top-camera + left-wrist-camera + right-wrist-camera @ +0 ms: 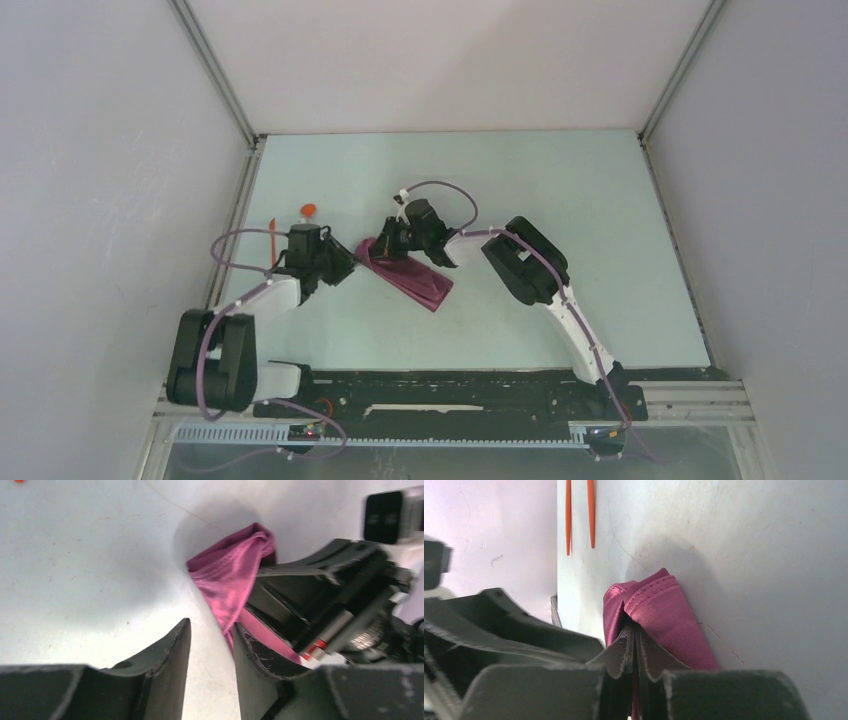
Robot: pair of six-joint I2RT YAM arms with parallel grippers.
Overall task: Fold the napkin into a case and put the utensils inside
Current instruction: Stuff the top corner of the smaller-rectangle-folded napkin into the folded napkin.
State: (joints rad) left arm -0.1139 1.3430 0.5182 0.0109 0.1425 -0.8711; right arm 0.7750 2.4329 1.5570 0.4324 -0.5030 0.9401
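Pressed-together dark fingers (616,655) of the right hand (635,632) are filling the bottom of the right wrist view, clamping a bunched fold of the maroon napkin (669,617) between them, with the cloth's stitched hem curling over their tips. Beyond them, at the upper left of that frame, two thin orange utensils (591,510) are lying side by side on the pale worktop (749,555), well apart from the cloth. From the left wrist camera, the left hand (212,627) is hovering with its fingers parted and nothing between them but bare worktop, while the napkin (230,580) is hanging crumpled just beyond the right-of-frame fingertip, gripped from the other side by the right hand's black body. Seen from above, the napkin (412,277) is stretching as a narrow, gathered strip diagonally across the centre of the worktop (520,180), its upper-left end held by the right hand (378,247) and the left hand (350,266) sitting just beside that same end. At the left of the frame, a thin orange stick (272,236) and a round-ended orange piece (309,210) are resting near the wall.
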